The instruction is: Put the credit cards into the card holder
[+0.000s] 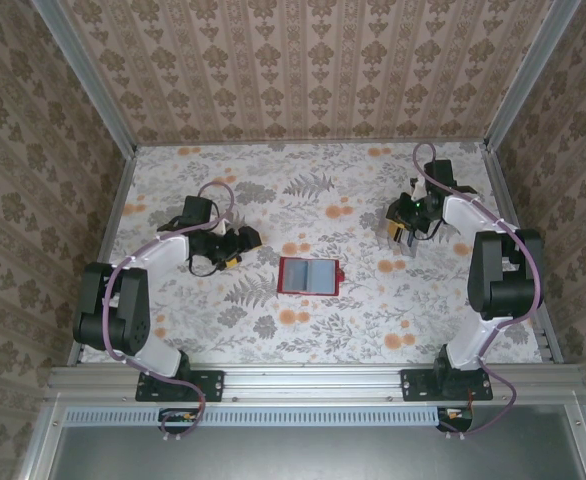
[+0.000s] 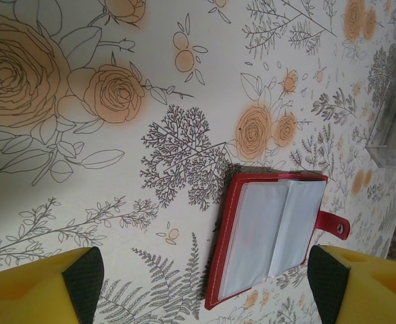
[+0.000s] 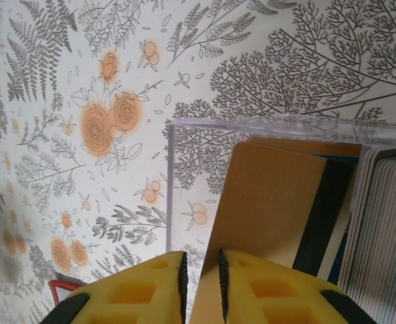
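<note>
Floral-printed table (image 1: 273,190), items listed from the left. Left gripper (image 1: 235,243): seen in the top view just left of the card holder and apart from it; in the left wrist view (image 2: 205,270) its yellow fingers (image 2: 42,290) are spread wide to either side, with nothing held or touched between them. Card holder (image 1: 308,276): red, laid flat and opened near the table's centre, between the two arms; pale see-through pockets (image 2: 272,233) are turned upward and a red strap tab (image 2: 334,226) with a snap is extended from one side. No card can be made out in the pockets. Clear plastic box (image 2: 394,125): placed well to the right of the card holder, with the right gripper (image 1: 405,232) set over it. Right gripper, wrist view (image 3: 201,283): yellow fingers (image 3: 137,290) are drawn together to a narrow slit, just beyond which stands a credit card (image 3: 272,202), not yet gripped; the face shown is tan with a dark stripe. The card is tilted inside the box wall (image 3: 252,125). Remaining cards (image 3: 384,223): stacked on edge at the right of the box.
</note>
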